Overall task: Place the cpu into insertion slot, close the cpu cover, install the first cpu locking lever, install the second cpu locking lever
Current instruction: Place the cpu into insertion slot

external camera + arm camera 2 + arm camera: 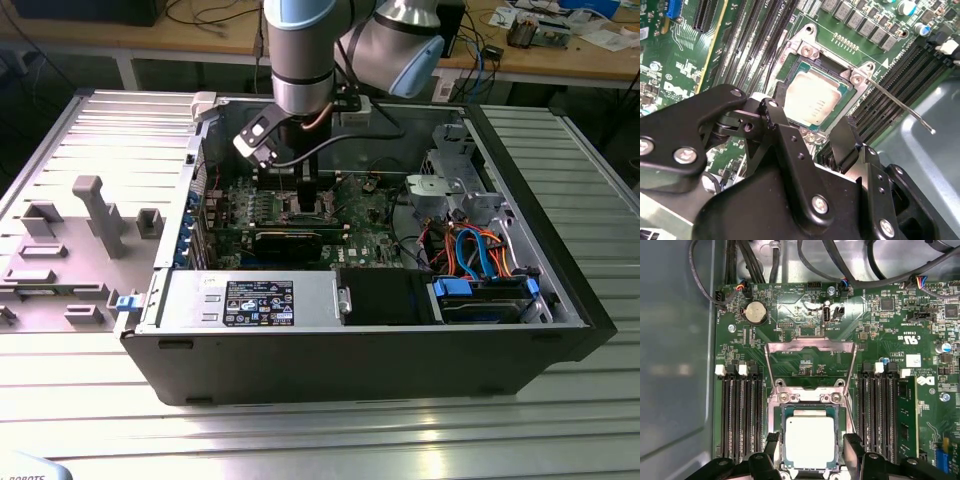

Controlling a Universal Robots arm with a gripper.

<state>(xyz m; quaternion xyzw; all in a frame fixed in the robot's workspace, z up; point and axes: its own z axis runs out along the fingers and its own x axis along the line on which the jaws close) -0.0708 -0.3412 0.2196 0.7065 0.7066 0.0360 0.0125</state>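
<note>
The cpu point(810, 442) point(815, 102) lies flat in the insertion slot point(776, 410) point(805, 50) of the green motherboard point(360, 240). The cpu cover point(810, 346) is swung open and stands up beyond the slot, a silvery frame with a large window. One locking lever point(900, 107) sticks out loose from a corner of the slot as a thin metal rod. My gripper point(812, 447) point(810, 125) point(308, 195) hovers just over the slot, open. Its black fingers point(852, 450) stand on either side of the cpu with a gap between each finger and the chip.
Black memory slots point(742, 420) point(880, 415) flank the socket closely on both sides. Black cables point(790, 260) run along the board's far edge. The open computer case point(350, 350) holds a drive cage point(455, 185) and orange and blue cables point(480, 250). Grey fixtures point(95, 215) stand outside the case.
</note>
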